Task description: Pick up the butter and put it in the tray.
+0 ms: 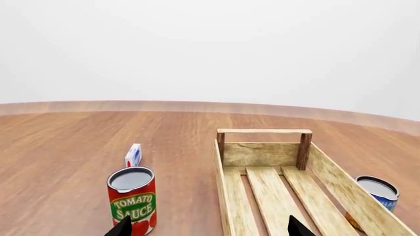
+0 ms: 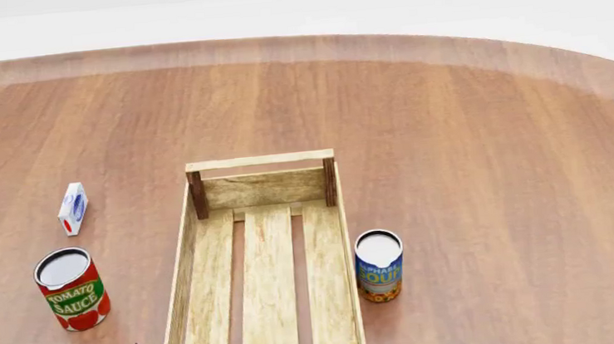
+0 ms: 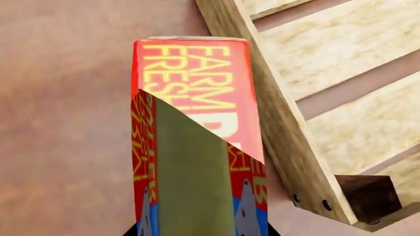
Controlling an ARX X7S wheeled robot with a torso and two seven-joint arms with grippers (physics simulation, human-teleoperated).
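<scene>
Right wrist view, item one: our right gripper (image 3: 202, 231), only the dark finger bases showing at the frame edge. The butter (image 3: 196, 98) fills the space straight ahead of them, a mirror-like overlay across its lower face. We cannot tell whether the fingers are clamped on the carton or merely poised at it.

Item two: the butter stands just outside the tray (image 3: 282, 128), beside its long side wall and near a dark corner post; whether carton and wall touch we cannot tell.

Item three: our left gripper (image 1: 208, 228), fingertips spread apart and empty, by the tray's left wall.

Item four, beyond the tray's left wall: a tomato sauce can (image 2: 71, 288), and farther off a small white-blue carton (image 2: 72, 208). Against the tray's right wall: a blue soup can (image 2: 380, 266).

Step in hand, as we judge it: the pick-up. Next calls for a confirmed grip, a lift above the wall, a short sideways carry over the slats, then release.
</scene>
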